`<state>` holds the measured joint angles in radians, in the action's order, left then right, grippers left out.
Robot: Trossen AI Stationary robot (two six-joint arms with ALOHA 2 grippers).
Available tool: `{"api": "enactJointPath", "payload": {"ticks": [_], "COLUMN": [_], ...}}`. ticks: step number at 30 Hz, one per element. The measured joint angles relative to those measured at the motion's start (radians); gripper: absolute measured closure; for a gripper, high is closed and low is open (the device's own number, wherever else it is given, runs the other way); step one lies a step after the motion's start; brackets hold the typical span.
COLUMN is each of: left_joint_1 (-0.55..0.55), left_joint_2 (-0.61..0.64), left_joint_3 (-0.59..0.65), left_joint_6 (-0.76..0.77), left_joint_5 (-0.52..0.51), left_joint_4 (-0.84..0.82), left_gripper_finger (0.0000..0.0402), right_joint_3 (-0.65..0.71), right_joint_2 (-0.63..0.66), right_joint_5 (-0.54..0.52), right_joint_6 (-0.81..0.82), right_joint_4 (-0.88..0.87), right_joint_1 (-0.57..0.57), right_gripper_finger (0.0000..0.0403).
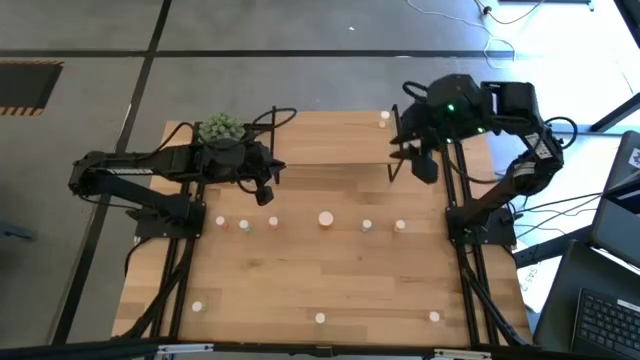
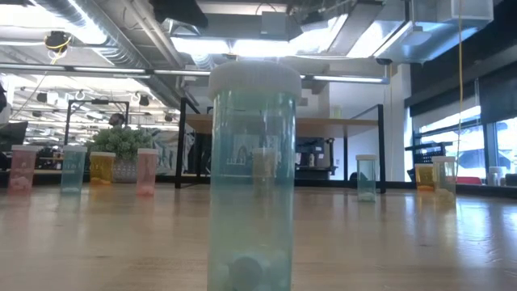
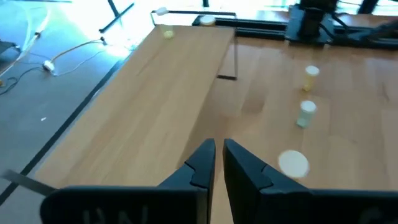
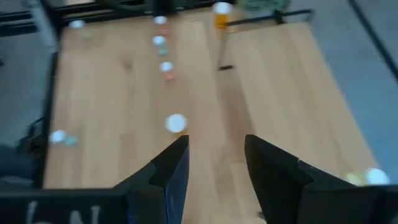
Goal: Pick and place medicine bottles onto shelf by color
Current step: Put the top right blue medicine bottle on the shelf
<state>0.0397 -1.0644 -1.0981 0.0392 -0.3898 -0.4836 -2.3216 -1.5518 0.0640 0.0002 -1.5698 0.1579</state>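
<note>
A light-wood counter (image 1: 330, 280) stands on a grey floor crossed by dark lines, and the low view shows an office with ceiling ducts and strip lights beyond it. The shelf (image 1: 340, 150), a pale board on a thin black frame, runs along the counter's far edge between the two arms. Beside it sits a spiky green potted plant (image 1: 221, 127) at the left end, and on it one small bottle (image 1: 384, 118) near the right end.

The medicine bottles are spread over the counter: a row (image 1: 326, 219) crosses the middle from the left arm's base to the right arm's base, with one larger white-capped bottle among smaller ones, and three more (image 1: 320, 318) stand near the front edge. In the low view a tall clear blue-green bottle (image 2: 251, 174) with a white cap stands right at the front, with pink, blue and orange ones farther back.

The left gripper (image 1: 268, 191) hangs just in front of the shelf's left part, fingers nearly together and holding nothing. The right gripper (image 1: 408, 158) hangs over the shelf's right part, fingers parted and empty.
</note>
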Motion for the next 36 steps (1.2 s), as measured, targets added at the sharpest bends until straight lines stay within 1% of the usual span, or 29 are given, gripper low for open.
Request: {"api": "enactJointPath", "payload": {"ticks": [3, 8, 11, 14, 18, 21, 23, 25, 28, 32, 36], "left_joint_1": [-0.027, -0.079, -0.099, -0.109, -0.123, -0.138, -0.147, -0.153, -0.160, -0.161, -0.161], "left_joint_2": [0.003, 0.026, 0.033, 0.040, 0.046, 0.046, 0.047, 0.046, 0.046, 0.046, 0.046], "left_joint_3": [0.000, 0.000, 0.000, 0.000, -0.001, 0.001, 0.001, 0.001, 0.001, 0.001, 0.001], "left_joint_6": [0.027, 0.036, 0.036, 0.036, 0.037, 0.037, 0.037, 0.037, 0.037, 0.038, 0.040], "left_joint_5": [0.000, 0.000, -0.001, 0.000, -0.001, -0.001, -0.001, 0.000, -0.001, -0.001, 0.000], "left_joint_4": [-0.012, -0.031, -0.033, -0.059, -0.076, -0.078, -0.078, -0.078, -0.078, -0.078, -0.077], "left_gripper_finger": [0.0374, 0.0374, 0.0374, 0.0374, 0.0374, 0.0374, 0.0374, 0.0374, 0.0374, 0.0374, 0.0374], "right_joint_3": [0.072, 0.286, 0.396, 0.477, 0.561, 0.629, 0.671, 0.706, 0.752, 0.795, 0.851], "right_joint_2": [0.053, 0.177, 0.223, 0.237, 0.240, 0.239, 0.240, 0.239, 0.238, 0.239, 0.239], "right_joint_5": [-0.003, -0.054, -0.070, -0.072, -0.069, -0.068, -0.048, -0.025, -0.017, -0.017, -0.041], "right_joint_6": [0.060, 0.228, 0.323, 0.363, 0.396, 0.478, 0.549, 0.610, 0.659, 0.670, 0.673], "right_joint_4": [0.001, -0.003, 0.002, 0.043, 0.020, 0.018, 0.021, 0.034, 0.037, 0.041, 0.042], "right_joint_1": [-0.024, -0.071, -0.120, -0.192, -0.276, -0.329, -0.358, -0.372, -0.379, -0.380, -0.379], "right_gripper_finger": [0.0244, 0.0244, 0.0244, 0.0244, 0.0244, 0.0244, 0.0244, 0.0244, 0.0244, 0.0244, 0.0244]}}
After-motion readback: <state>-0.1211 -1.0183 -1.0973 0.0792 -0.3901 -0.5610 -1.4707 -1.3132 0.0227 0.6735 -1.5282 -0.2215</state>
